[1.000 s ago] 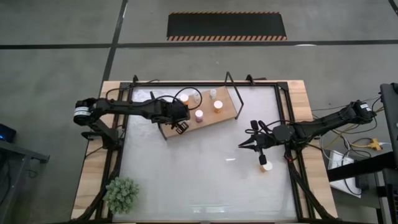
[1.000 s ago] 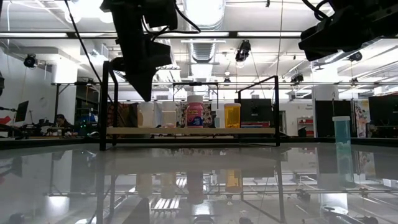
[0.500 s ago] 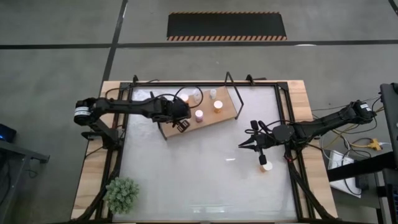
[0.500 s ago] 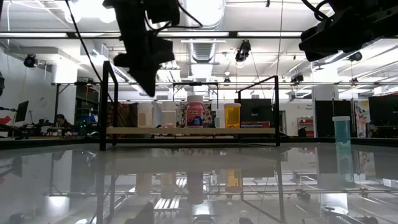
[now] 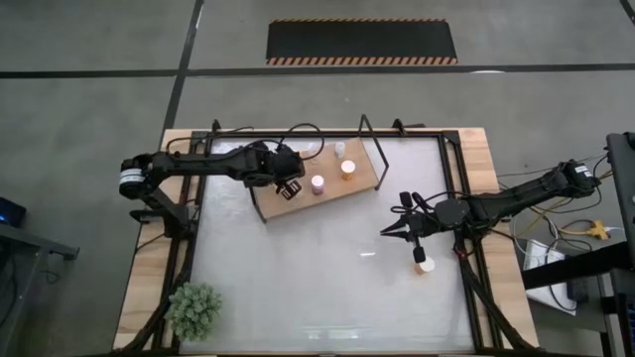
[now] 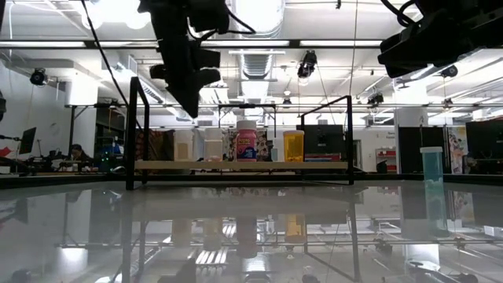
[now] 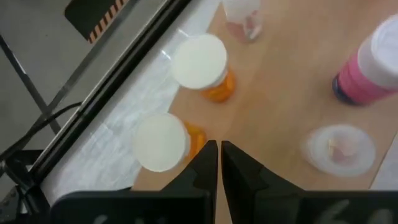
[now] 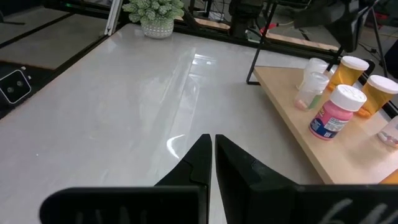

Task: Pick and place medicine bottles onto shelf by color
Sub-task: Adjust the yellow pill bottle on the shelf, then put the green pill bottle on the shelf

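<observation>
Mostly white-capped medicine bottles, orange, pink and clear, stand upright.

White tabletop: wooden shelf with bottles, lone bottle, plant

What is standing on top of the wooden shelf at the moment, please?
On the shelf stand a pink bottle, an orange bottle and a clear bottle. The shut left gripper covers its left end; the left wrist view shows two more orange bottles there.

Small potted plant at table's near-left corner, black striped floor mat beyond.
</observation>
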Controlling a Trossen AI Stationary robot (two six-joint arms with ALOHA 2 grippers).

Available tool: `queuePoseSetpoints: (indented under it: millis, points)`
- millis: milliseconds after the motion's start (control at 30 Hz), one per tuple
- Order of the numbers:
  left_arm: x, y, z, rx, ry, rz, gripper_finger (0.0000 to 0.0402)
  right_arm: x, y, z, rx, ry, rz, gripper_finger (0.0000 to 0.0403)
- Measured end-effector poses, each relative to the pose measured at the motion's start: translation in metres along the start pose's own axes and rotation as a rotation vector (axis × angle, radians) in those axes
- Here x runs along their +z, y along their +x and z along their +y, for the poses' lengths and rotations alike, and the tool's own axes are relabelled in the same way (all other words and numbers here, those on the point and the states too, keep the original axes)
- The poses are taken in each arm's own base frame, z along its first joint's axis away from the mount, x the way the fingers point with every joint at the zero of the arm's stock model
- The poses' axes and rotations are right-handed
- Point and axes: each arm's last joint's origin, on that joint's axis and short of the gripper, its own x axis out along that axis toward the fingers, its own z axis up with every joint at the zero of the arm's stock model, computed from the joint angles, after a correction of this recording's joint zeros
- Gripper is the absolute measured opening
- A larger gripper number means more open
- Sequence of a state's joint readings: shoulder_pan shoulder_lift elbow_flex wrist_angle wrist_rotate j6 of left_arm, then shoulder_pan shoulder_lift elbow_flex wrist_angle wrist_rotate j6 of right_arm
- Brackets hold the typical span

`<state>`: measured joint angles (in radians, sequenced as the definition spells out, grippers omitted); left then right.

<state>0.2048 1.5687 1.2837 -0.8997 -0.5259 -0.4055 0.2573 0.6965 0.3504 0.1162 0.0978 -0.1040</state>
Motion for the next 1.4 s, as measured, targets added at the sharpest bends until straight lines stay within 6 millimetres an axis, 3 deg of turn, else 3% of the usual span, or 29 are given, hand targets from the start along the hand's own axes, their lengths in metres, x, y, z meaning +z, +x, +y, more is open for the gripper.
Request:
queuePoseSetpoints:
  millis: [300, 1033, 1200, 1400]
  points:
    - [-0.014, 0.016, -0.005, 0.007, 0.031, 0.067, 0.0004, 0.0, 0.0, 0.0, 0.0, 0.0, 0.002, 0.0012]
    - [-0.017, 0.019, -0.013, -0.093, 0.013, 0.12, 0.0004, -0.001, 0.0, 0.0, 0.001, -0.001, 0.008, 0.0012]
    - [-0.009, 0.012, -0.011, -0.078, 0.02, 0.085, 0.0004, -0.001, 0.0, 0.0, 0.001, 0.009, 0.007, 0.0012]
    - [0.01, -0.022, -0.011, -0.14, 0.052, -0.033, 0.0004, -0.001, 0.0, 0.0, 0.001, 0.047, 0.007, 0.0012]
